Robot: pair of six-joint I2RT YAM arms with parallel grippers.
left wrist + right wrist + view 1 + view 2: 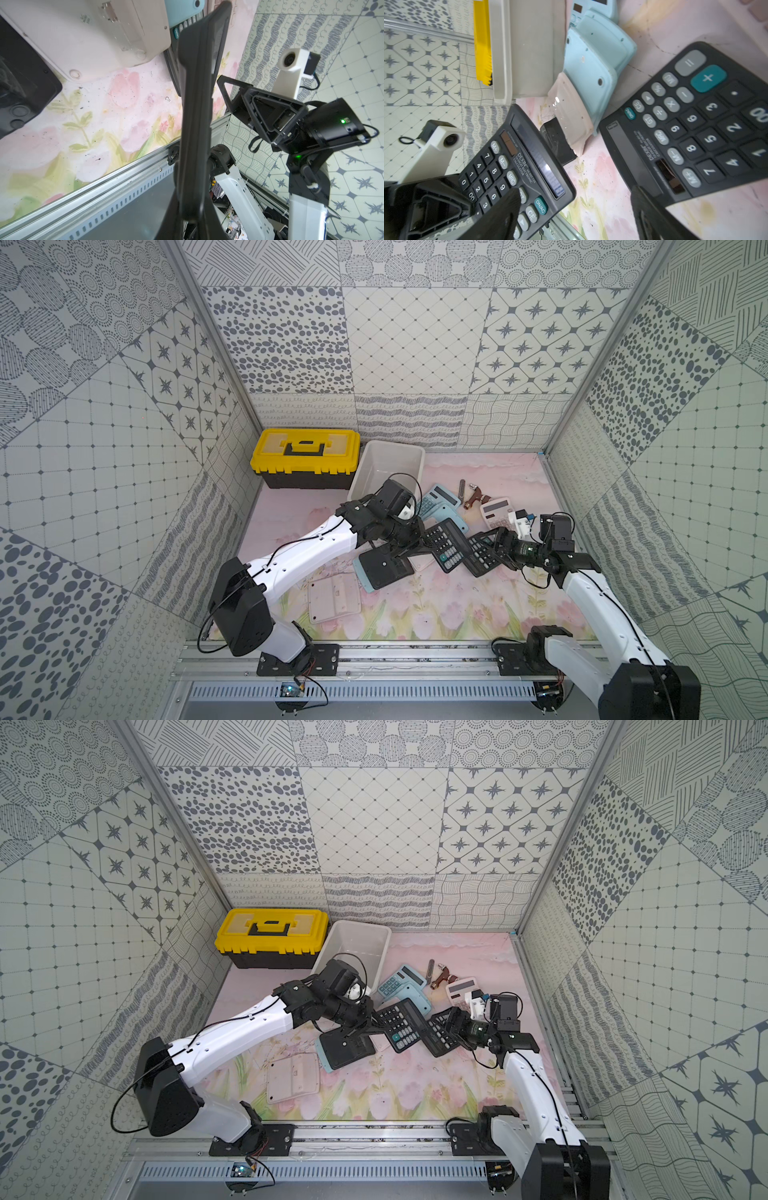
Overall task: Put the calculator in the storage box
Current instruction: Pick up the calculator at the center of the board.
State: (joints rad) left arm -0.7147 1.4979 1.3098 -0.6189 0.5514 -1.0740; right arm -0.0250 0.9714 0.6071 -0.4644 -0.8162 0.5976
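calculator (448, 546) — pinched in left claw (422, 547) | right claw (497, 549) — jaws apart, near

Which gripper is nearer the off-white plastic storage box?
Left. The left gripper is in front of the storage box, clamping a black calculator; the right gripper is farther right.

Readable brand and key legends

"DEXIN" and "12 DIGIT ELECTRONIC CALCULATOR" are read on the raised black plastic calculator (517, 166), with keys "ON/AC", "CE", "MRC", "M+"; on the second black plastic calculator (695, 124), "DEXIN", "GT", "00" and "+" are read.
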